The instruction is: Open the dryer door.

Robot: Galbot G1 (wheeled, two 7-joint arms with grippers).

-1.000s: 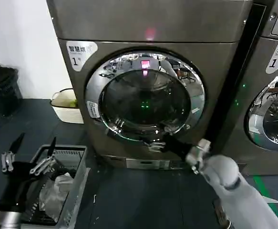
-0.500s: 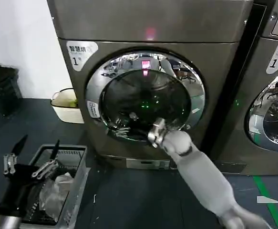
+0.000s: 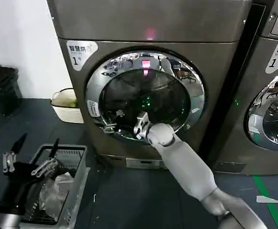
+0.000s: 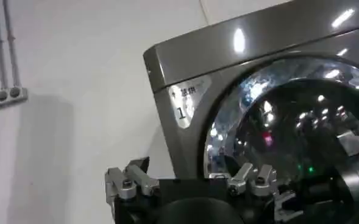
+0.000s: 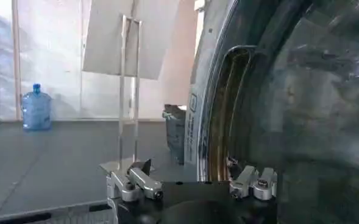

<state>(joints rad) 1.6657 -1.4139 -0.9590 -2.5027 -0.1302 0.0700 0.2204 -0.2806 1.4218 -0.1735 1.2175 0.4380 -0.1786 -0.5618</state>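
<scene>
Big bronze-grey metal front-loading dryer (image 3: pixel 153 28) with white "1" sticker (image 3: pixel 79 51) and pink indicator light (image 3: pixel 150 33), standing against the white wall; large round dryer door (image 3: pixel 146 95) with wide shiny chrome ring and dark tinted glass, seated flush in the dryer's front, shut. Right gripper (image 3: pixel 116 121): on the white jointed right arm (image 3: pixel 186 164), which reaches up from the lower right across the door glass; gripper at the door's lower-left part, against the chrome ring; fingers wide apart, nothing seen clamped between them. In the right wrist view the right gripper's base (image 5: pixel 191 185) sits just beside the door's chrome rim and its recessed edge. Change from one second ago: the right arm then lay low at the door's lower-right rim; half a second ago its wrist was at the bottom centre of the glass; it now stands further left and higher. Door position unchanged throughout. Left gripper (image 3: pixel 34 152): low at the near left, over a grey slatted plastic basket (image 3: pixel 77 183) holding crumpled clear plastic; its dark fingers spread apart, empty; place nearly unchanged. Second bronze-grey machine (image 3: pixel 272 95) with similar chrome-ringed door at right, partly seen. Cream tub (image 3: pixel 65 107) on the dark floor beside the dryer's left side.
</scene>
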